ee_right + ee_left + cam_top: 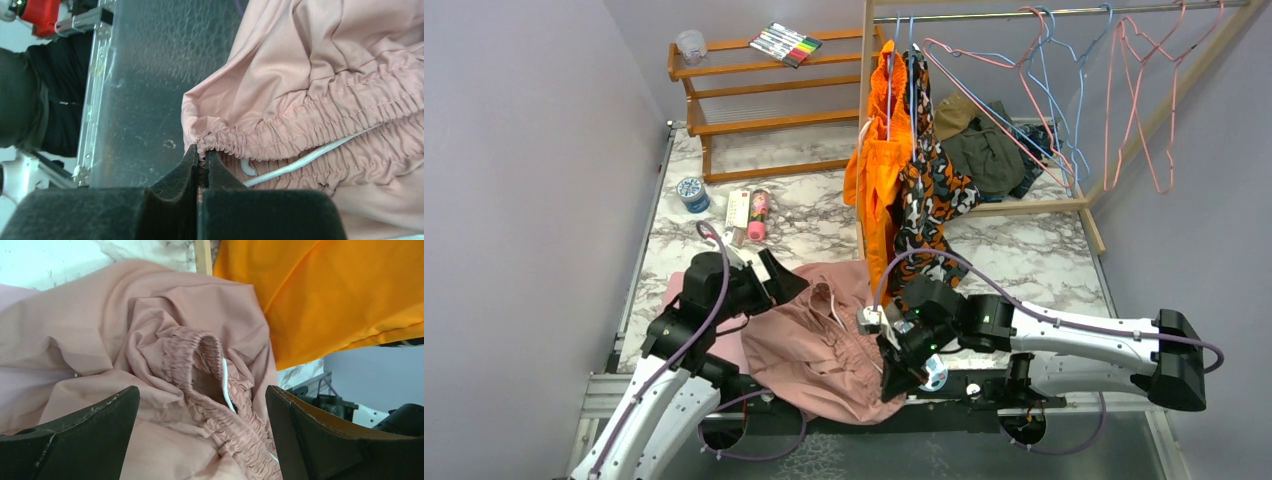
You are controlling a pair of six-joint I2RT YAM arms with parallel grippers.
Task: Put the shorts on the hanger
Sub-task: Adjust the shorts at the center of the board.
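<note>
1. The right claw (201,157) is pressed together, pinching the end of the gathered waistband (310,117) of the shorts (325,60). The pinch is held over a grey textured surface (140,75).
2. The left claw (202,410) is spread wide and nothing is held. It is placed over the bunched waistband; contact cannot be told.
3. The shorts are crumpled at the near edge of the marble table (1024,250), between the two arms, with one part draped past the edge.
4. Pink wire hangers (1110,130) are hung on the metal rail (984,14), well apart from the shorts. None is touched.
5. A marker pack (786,43) and a clear cup (691,45) are kept on the wooden shelf (754,95). A heap of dark clothes (984,150) is piled at the rack's foot.
6. The shorts are thin, dusty-pink and creased, with an elastic ruffled band and a white cord drawstring (300,162). An orange garment (874,170) and a camouflage garment (929,190) are hung side by side, just behind the shorts.
</note>
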